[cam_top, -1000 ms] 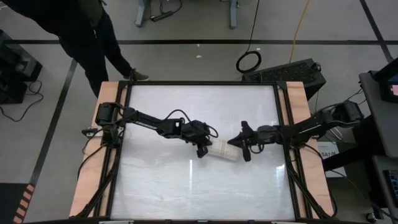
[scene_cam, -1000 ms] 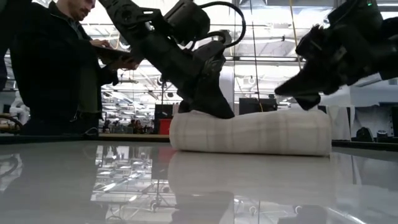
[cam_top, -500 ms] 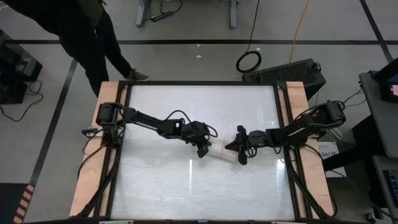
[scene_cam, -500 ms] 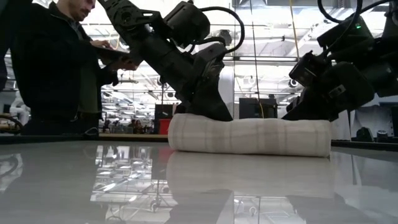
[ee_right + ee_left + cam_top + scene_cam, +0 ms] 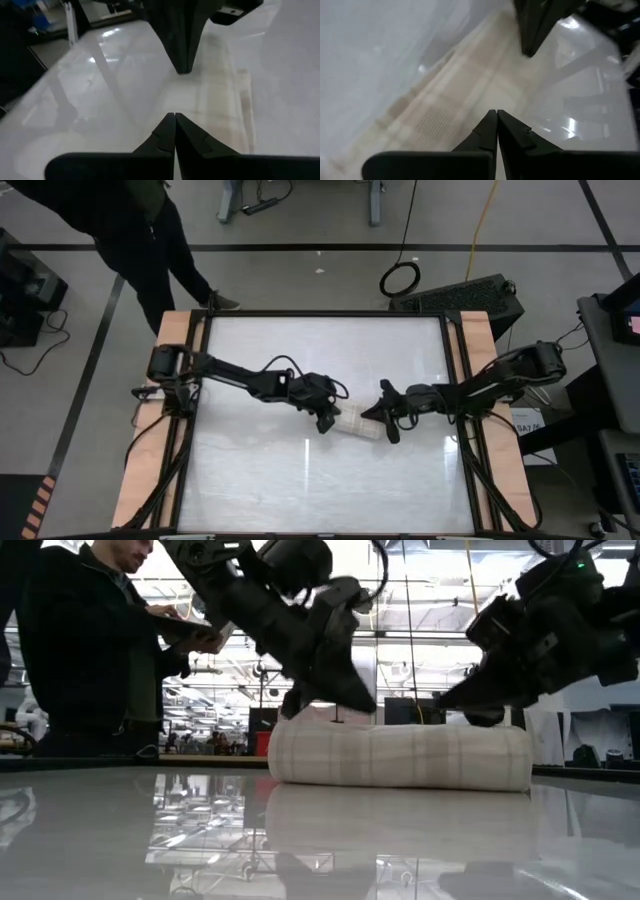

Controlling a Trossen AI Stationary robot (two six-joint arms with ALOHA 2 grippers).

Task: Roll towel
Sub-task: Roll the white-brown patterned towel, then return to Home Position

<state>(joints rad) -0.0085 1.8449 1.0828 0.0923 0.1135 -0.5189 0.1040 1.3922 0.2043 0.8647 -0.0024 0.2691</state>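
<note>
Cream plaid towel (image 5: 358,423) lies rolled at the white surface (image 5: 300,480) centre. Left tool (image 5: 325,423), fingers together, sits at its nine o'clock end. Right tool (image 5: 384,420), also together, sits at three o'clock.

Rolled towel (image 5: 357,421) lying on the table (image 5: 300,490).
Cream-white with a faint tan plaid grid, it forms a soft, slightly lumpy roll lying flat on its side, near the middle of the glossy white top, a little right of centre.

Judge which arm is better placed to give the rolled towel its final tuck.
Neither clearly. The left gripper and right gripper, both shut, sit at opposite ends of the towel. Slight edge to the left, whose tips look closer to the roll's top in the low view.
</note>
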